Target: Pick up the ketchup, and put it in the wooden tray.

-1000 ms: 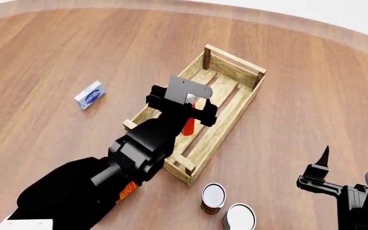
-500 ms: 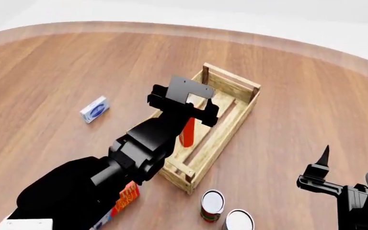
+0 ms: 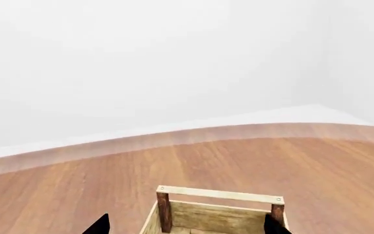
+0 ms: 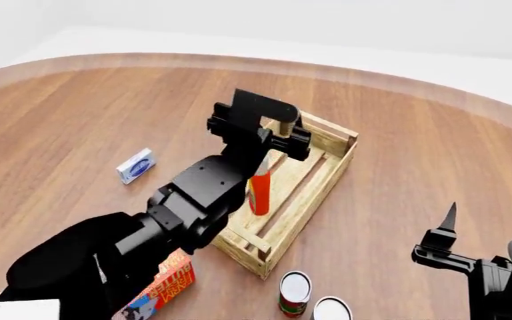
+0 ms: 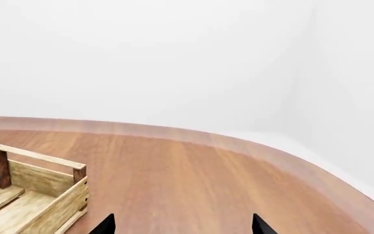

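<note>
The ketchup (image 4: 258, 194), an orange-red bottle, stands upright inside the wooden tray (image 4: 321, 193), near its middle. Its top is hidden behind my left gripper (image 4: 261, 141), which hovers above it. In the left wrist view the left gripper (image 3: 187, 229) is open, its two black fingertips wide apart with nothing between them, and only the tray's far end (image 3: 219, 217) shows beyond. My right gripper (image 4: 492, 230) is open and empty at the lower right, away from the tray. It also shows open in the right wrist view (image 5: 181, 226), with a corner of the tray (image 5: 44, 187) to one side.
A small blue and white box (image 4: 137, 165) lies left of the tray. A red and yellow box (image 4: 163, 283) lies by my left arm. Two cans (image 4: 295, 290) (image 4: 331, 310) stand in front of the tray. The table's curved edge runs along the back.
The left gripper has risen off the ketchup, so more of the bottle shows standing in the tray. The head view has tilted up. The right arm has not moved.
</note>
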Controlling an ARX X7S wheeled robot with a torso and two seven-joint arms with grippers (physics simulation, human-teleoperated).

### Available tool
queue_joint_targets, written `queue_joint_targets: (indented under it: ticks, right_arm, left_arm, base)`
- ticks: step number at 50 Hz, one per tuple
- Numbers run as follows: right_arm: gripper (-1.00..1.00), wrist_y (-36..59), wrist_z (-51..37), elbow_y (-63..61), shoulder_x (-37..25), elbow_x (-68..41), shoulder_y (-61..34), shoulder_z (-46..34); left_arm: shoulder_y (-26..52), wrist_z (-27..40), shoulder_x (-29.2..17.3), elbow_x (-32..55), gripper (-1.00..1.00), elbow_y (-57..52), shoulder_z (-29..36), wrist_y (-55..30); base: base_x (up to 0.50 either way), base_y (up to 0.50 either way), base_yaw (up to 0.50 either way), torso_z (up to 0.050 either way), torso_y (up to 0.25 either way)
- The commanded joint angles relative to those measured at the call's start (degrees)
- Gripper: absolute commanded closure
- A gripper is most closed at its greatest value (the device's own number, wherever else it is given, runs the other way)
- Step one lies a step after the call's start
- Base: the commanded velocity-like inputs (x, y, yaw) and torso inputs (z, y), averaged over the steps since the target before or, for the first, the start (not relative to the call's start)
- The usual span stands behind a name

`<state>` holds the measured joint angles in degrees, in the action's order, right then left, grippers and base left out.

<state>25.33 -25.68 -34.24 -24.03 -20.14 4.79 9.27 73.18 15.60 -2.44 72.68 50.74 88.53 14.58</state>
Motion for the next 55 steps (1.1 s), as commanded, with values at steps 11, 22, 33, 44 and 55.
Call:
queue_joint_targets:
  ticks: [11, 22, 33, 44, 55]
  right_arm:
    - [-1.0, -0.3, -0.7, -2.9, 0.7, -1.2, 2.7, 0.9]
    - [-1.0, 0.7, -1.4, -6.4, -0.3, -0.4, 5.4, 0.9]
    - [-1.0, 2.2, -3.2, -4.1, 1.2, 2.0, -0.8, -5.0]
    - [-1.0, -5.8, -2.9, -4.3, 2.9, 3.7, 4.4, -5.5]
    - [-1.0, -4.3, -3.2, -4.6, 2.7, 4.0, 3.9, -6.8]
  left_arm:
    - [-1.1, 23.0, -27.6, -6.9, -1.0, -45.5, 1.3, 8.3]
    - [-6.5, 29.9, -36.2, -9.6, -1.0, -54.4, 1.5, 12.2]
    - [-12.2, 34.0, -40.2, -11.3, -1.0, -55.5, 1.7, 15.4]
    - [-15.5, 35.2, -41.9, -11.0, -1.0, -54.6, 1.4, 17.4]
    - [-17.2, 35.8, -42.5, -10.5, -1.0, -54.2, 0.8, 18.7]
  base:
    - [0.0, 0.0, 0.0, 0.0, 0.0]
    - [0.0, 0.0, 0.0, 0.0, 0.0]
    - [0.0, 0.0, 0.0, 0.0, 0.0]
    - [0.0, 0.0, 0.0, 0.0, 0.0]
    - [0.0, 0.0, 0.0, 0.0, 0.0]
